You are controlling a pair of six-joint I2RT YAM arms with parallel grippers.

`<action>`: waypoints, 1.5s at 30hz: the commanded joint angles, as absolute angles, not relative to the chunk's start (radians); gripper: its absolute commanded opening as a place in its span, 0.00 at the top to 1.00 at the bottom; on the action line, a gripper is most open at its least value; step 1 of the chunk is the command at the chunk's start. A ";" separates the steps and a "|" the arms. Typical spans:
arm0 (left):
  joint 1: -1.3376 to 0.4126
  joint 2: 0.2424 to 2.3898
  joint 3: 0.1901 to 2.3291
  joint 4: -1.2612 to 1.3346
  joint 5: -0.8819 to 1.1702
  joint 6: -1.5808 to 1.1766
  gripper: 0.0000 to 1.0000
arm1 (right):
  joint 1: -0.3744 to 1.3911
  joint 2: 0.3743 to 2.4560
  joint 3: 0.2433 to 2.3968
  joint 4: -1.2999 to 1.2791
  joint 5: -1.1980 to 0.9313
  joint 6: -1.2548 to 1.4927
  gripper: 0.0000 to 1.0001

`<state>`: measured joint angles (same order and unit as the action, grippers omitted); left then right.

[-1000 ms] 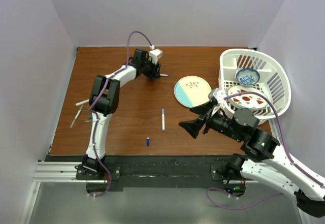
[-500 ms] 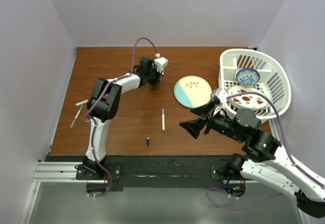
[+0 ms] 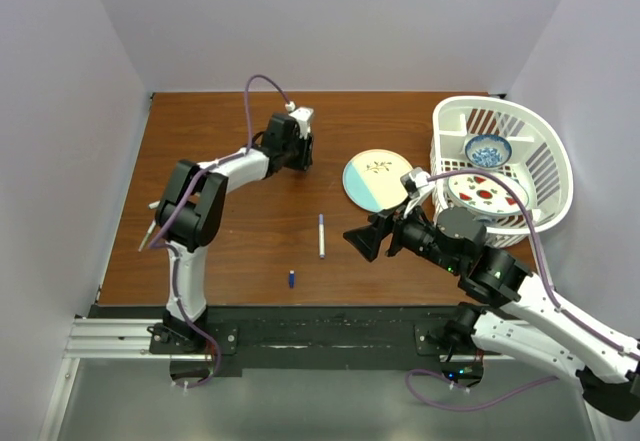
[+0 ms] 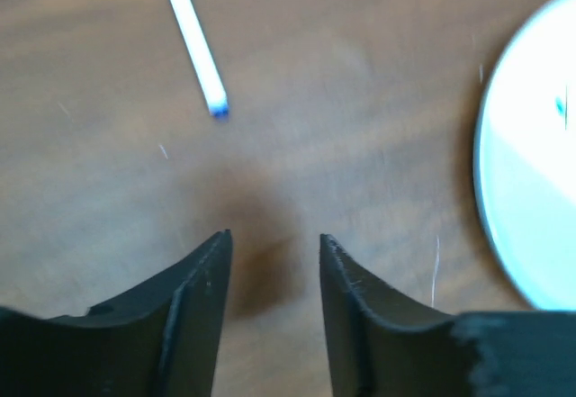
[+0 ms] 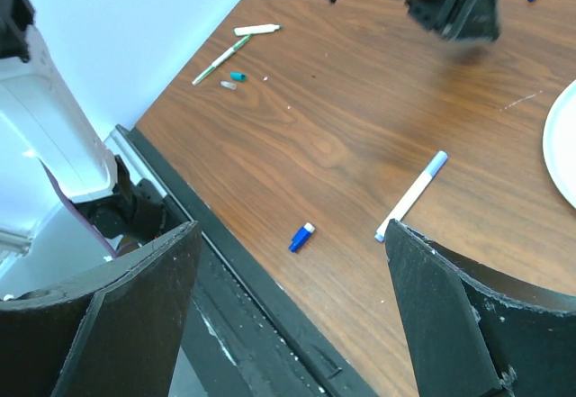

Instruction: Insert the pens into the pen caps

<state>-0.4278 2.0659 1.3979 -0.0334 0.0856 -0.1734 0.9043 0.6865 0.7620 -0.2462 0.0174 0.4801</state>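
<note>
**Pick-up stage; no pen is in either claw.** Nearest the arms' bases, a dark blue cap point(image 5: 301, 237) lies loose on the wooden table point(image 3: 250, 251). Just beyond it lies the centre pen point(image 5: 411, 196); whether its pale-blue end is a cap cannot be told. The right gripper point(image 3: 360, 243) hovers beside the two, fingers wide apart and empty. At the left edge lie a green cap point(image 5: 237, 76), a green-tipped pen point(image 5: 220, 59) and a short white pen point(image 5: 256, 29), well apart from both claws. Farther back, the left gripper point(image 4: 274, 244) hangs over bare wood, jaws parted on nothing. The blue-tipped pen point(image 4: 193, 41) lies ahead of its fingertips.

The next move likely calls for that claw to advance, align across the thin barrel and close. The pale plate point(image 4: 531, 172) sits close on one side. The white basket point(image 3: 470, 102) of dishes stands clear.
</note>
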 commanded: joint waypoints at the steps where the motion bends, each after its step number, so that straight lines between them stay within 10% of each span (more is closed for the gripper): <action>1: -0.426 2.150 1.575 -0.043 -0.043 -0.201 0.50 | 0.908 0.652 0.752 -0.181 0.057 0.500 0.14; 19: -0.385 2.411 1.873 -0.087 -0.129 -0.124 0.51 | 0.907 0.634 0.758 -0.196 0.098 0.426 0.13; 26: -0.385 2.413 1.810 -0.068 -0.060 -0.130 0.89 | 0.908 0.647 0.764 -0.184 0.100 0.420 0.13; 45: -0.387 1.521 0.768 0.498 0.398 -0.558 1.00 | 0.850 0.974 0.847 -0.026 0.287 0.613 0.14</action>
<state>-0.3885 1.7077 0.9413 0.2481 0.1902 -0.4076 0.8745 0.9131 0.7689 -0.1364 0.2558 0.5442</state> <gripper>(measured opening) 0.047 0.869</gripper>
